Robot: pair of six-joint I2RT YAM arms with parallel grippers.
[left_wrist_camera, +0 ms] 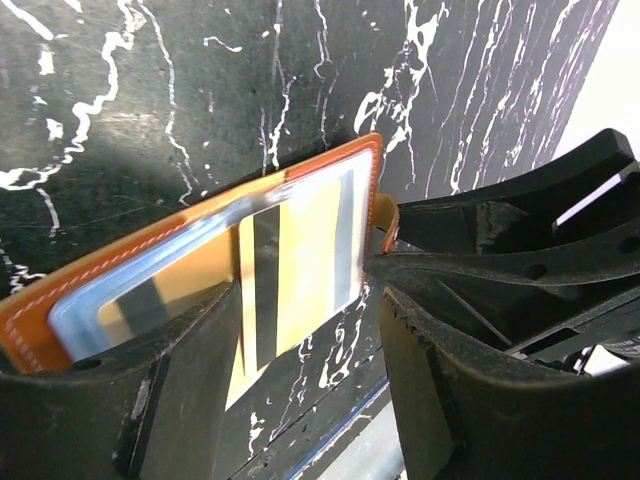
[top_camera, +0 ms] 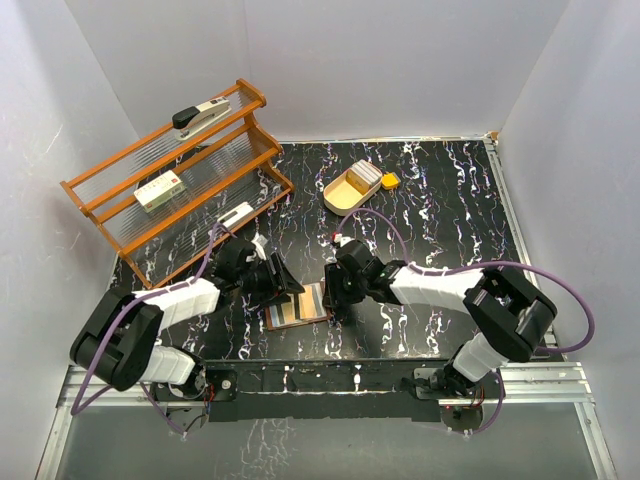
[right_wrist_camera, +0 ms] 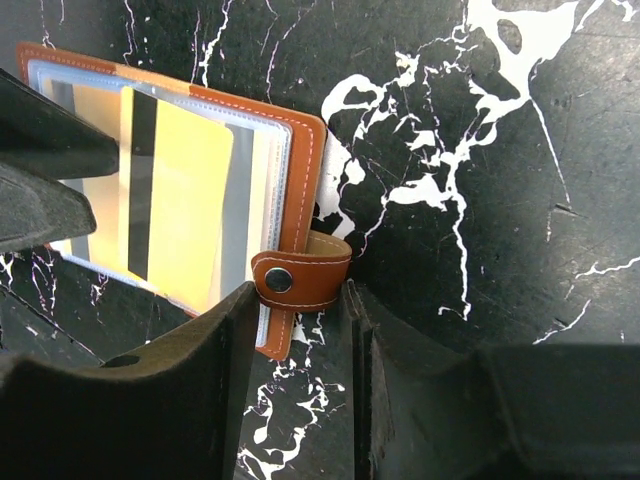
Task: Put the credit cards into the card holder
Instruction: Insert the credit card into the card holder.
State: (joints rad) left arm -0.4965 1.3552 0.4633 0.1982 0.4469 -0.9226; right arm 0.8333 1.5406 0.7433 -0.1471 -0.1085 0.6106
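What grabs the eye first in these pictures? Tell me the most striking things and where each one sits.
The open brown card holder at the table's near centre draws the eye, with the left gripper and right gripper at its two sides. A yellow card with a dark stripe shows through its clear sleeve. At the far left stands a wooden rack with a stapler on top.

Smooth stitched leather holder (right_wrist_camera: 308, 160) with a shiny metal snap (right_wrist_camera: 279, 280) and glossy clear plastic sleeves (right_wrist_camera: 264, 180); the marble-look worktop (right_wrist_camera: 500, 300) is smooth with a slight sheen
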